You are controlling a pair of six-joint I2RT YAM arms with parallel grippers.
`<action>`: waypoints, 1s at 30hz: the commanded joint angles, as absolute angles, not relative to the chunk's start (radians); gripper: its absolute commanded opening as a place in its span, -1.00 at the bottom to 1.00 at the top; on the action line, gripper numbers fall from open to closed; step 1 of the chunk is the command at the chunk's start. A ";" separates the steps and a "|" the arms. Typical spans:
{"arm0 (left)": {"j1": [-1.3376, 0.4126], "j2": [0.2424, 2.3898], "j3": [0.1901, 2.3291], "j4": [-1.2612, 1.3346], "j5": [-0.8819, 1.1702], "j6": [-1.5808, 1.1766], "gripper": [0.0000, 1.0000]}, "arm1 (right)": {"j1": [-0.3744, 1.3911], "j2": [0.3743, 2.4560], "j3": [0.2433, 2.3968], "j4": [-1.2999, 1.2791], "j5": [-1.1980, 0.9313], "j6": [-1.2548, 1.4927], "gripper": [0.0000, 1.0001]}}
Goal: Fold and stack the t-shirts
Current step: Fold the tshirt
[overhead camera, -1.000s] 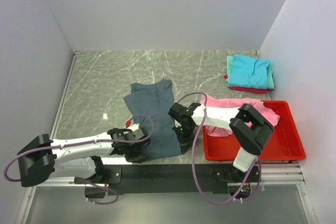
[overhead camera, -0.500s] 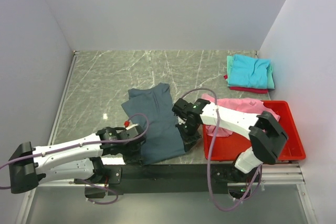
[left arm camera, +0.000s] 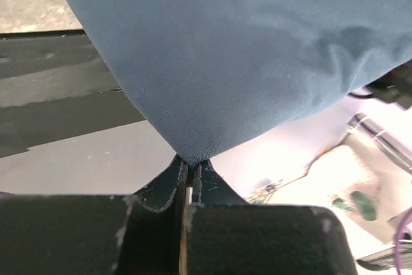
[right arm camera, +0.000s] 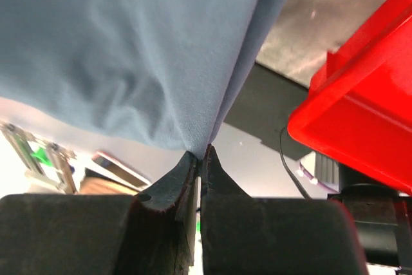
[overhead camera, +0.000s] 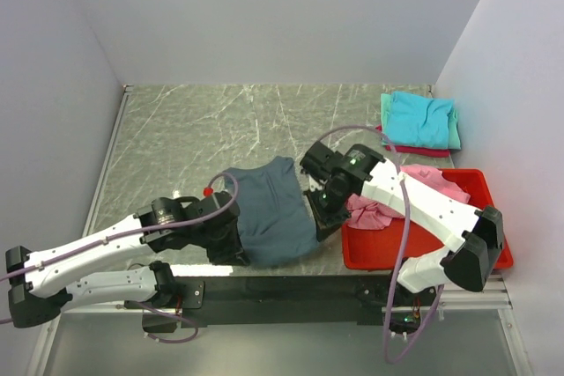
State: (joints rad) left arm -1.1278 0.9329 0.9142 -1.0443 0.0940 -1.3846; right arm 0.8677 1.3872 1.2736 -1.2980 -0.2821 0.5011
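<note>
The slate blue-grey t-shirt [overhead camera: 269,209] hangs lifted between my two grippers over the table's near edge. My left gripper [overhead camera: 231,237] is shut on its near left corner; the left wrist view shows the cloth [left arm camera: 244,49] pinched at the tips [left arm camera: 190,164]. My right gripper [overhead camera: 319,210] is shut on its near right corner, with the cloth [right arm camera: 129,49] pinched at the tips [right arm camera: 200,154]. A pink t-shirt [overhead camera: 414,189] lies crumpled in the red bin. A folded stack with the turquoise tee [overhead camera: 419,118] on top, over mint and red ones, sits at the back right.
The red plastic bin [overhead camera: 441,248] stands at the near right, just right of my right gripper; its wall shows in the right wrist view [right arm camera: 360,107]. The grey marble table [overhead camera: 194,129] is walled by white panels at the back and both sides.
Both grippers have raised the near hem of the blue-grey t-shirt above the table's near edge. The shirt now looks shorter and bunched. The right arm swung further over the bin.
</note>
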 commanded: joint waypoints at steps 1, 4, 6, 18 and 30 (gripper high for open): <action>-1.106 0.959 0.966 -1.057 0.061 -1.430 -0.99 | 0.825 1.414 1.385 -1.330 -0.221 0.506 -1.00; -1.042 1.003 0.939 -0.996 0.071 -1.387 -0.99 | 0.763 1.463 1.419 -1.275 -0.207 0.482 -1.00; -0.965 1.022 0.951 -1.014 0.051 -1.323 -0.99 | 0.721 1.506 1.459 -1.238 -0.199 0.459 -1.00; -0.640 1.084 0.913 -0.917 0.103 -1.063 -0.99 | 0.680 1.727 1.664 -1.144 -0.178 0.390 -1.00; -0.440 1.236 0.971 -0.746 0.137 -0.953 -0.99 | 0.647 1.911 1.893 -1.114 -0.143 0.361 -1.00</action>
